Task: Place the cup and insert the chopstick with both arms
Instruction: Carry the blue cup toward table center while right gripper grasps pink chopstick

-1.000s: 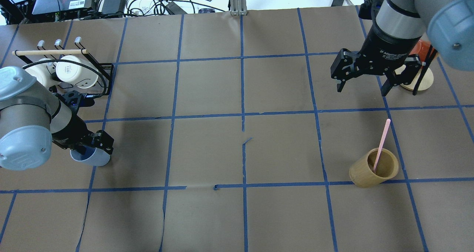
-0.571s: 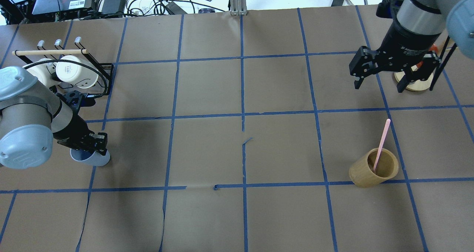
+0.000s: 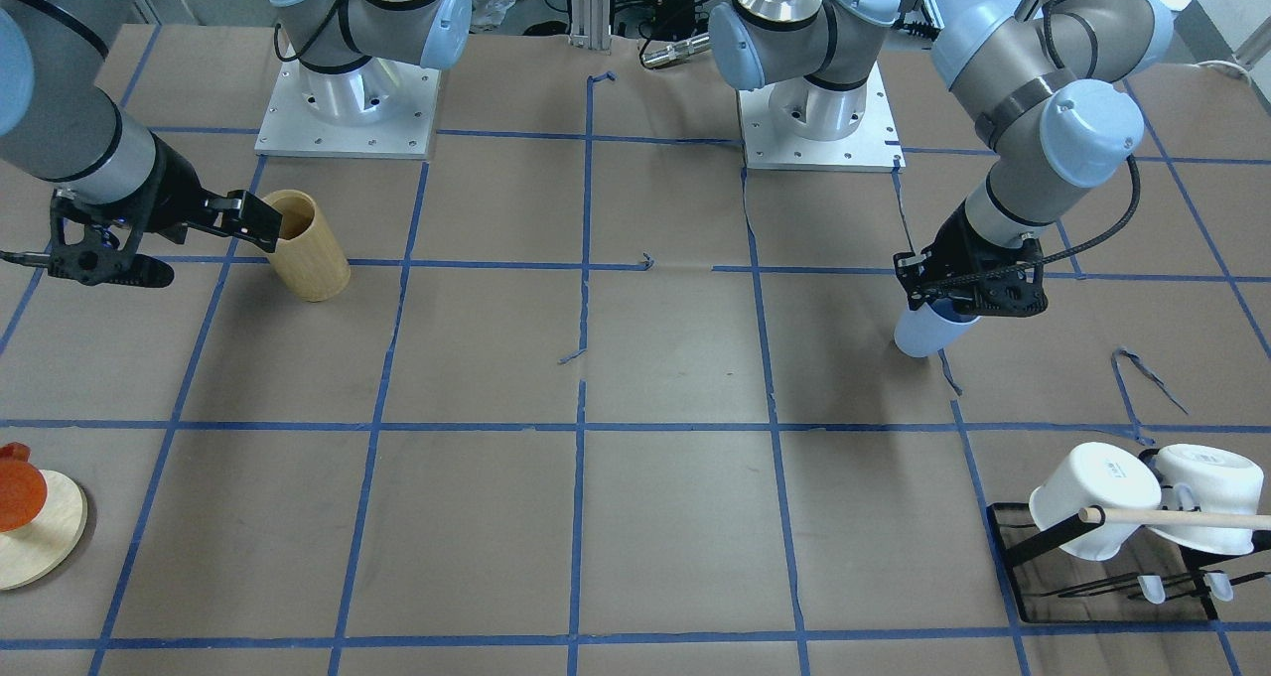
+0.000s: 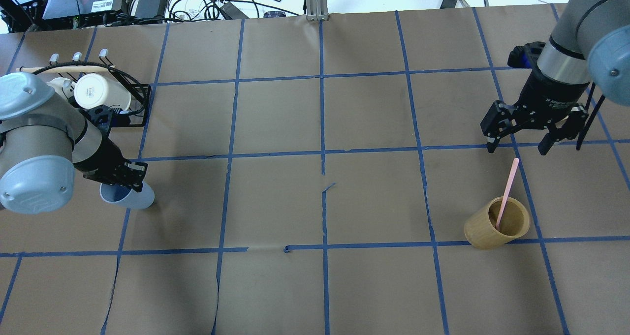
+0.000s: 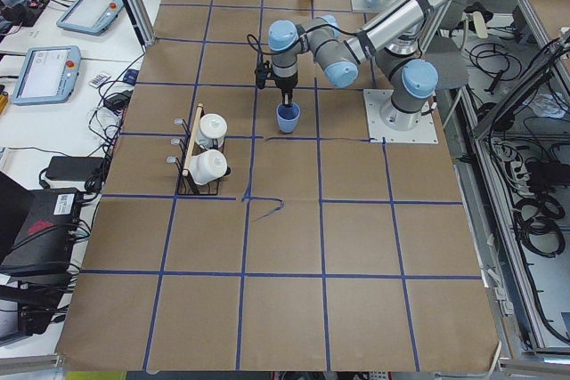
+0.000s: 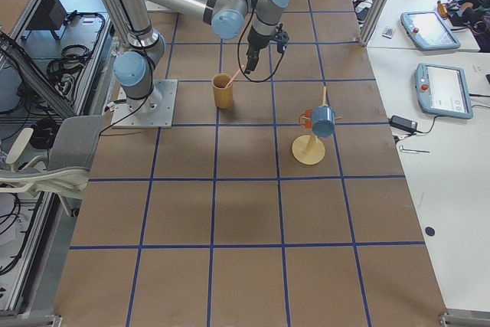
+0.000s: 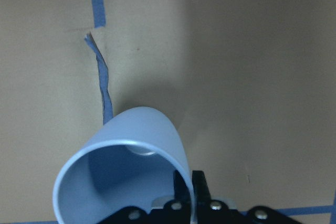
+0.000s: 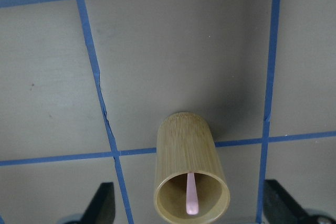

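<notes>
My left gripper is shut on the rim of the light-blue cup, which hangs tilted low over the table's left side. The cup also shows in the front view and the left wrist view. One pink chopstick leans in the tan bamboo holder at the right. My right gripper is open and empty, just behind and above the chopstick's top. In the right wrist view the holder and the chopstick lie between the open fingers.
A black rack with white mugs and a tan dowel stands at the back left. A round wooden stand with an orange piece sits at the far right. Blue tape lines grid the brown paper.
My right gripper has moved from the back right towards the holder and stays open. My left gripper has shifted the cup slightly right and back.
</notes>
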`<state>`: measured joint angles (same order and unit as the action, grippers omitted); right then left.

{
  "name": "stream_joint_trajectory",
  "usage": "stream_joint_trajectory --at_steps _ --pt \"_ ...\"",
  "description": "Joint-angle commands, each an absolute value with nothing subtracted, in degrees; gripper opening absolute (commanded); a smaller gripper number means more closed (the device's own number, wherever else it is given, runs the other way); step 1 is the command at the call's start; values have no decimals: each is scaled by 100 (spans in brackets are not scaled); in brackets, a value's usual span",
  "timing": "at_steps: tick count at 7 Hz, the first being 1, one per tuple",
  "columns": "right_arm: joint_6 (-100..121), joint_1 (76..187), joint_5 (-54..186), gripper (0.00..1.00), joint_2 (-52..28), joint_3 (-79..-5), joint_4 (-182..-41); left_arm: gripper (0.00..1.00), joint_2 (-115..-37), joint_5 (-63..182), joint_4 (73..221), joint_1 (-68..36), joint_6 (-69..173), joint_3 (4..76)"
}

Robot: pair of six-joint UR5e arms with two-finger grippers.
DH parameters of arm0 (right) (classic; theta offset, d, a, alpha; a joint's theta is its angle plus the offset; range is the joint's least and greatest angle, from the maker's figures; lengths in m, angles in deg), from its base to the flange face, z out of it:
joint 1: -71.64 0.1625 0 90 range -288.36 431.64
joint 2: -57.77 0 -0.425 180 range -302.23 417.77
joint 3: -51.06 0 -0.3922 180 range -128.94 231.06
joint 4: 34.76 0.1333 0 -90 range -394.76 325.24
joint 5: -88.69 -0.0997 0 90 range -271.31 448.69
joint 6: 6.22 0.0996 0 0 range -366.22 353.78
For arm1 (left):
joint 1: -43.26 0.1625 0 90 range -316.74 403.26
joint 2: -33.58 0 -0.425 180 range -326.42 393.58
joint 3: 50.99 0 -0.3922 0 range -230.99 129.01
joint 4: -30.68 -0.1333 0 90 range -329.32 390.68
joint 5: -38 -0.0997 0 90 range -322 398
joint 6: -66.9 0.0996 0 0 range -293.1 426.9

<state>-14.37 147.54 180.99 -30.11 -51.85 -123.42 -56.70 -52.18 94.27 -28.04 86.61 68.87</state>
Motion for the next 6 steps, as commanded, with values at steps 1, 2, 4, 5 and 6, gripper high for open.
stream_joint_trajectory --at_steps 1,2,4,5,6 --pt "-1413 14749 18132 86 -3003 -5406 -12266 0 -5668 -5183 9748 -4296 7174 6459" --pt "-1404 14749 18132 78 -3029 -5406 -12048 0 -5825 -5165 9731 -5035 6356 6197" --pt "-1395 14749 18141 70 -3021 -5388 -12028 0 -6255 -5051 9704 -5787 5410 5722" --pt "-1395 14740 18141 56 -3021 -5397 -12019 0 -6518 -4842 9452 -6016 4998 5511" --pt "-1395 14749 18141 55 -3012 -5397 -12063 0 -6868 -4727 8945 -6053 4820 5204"
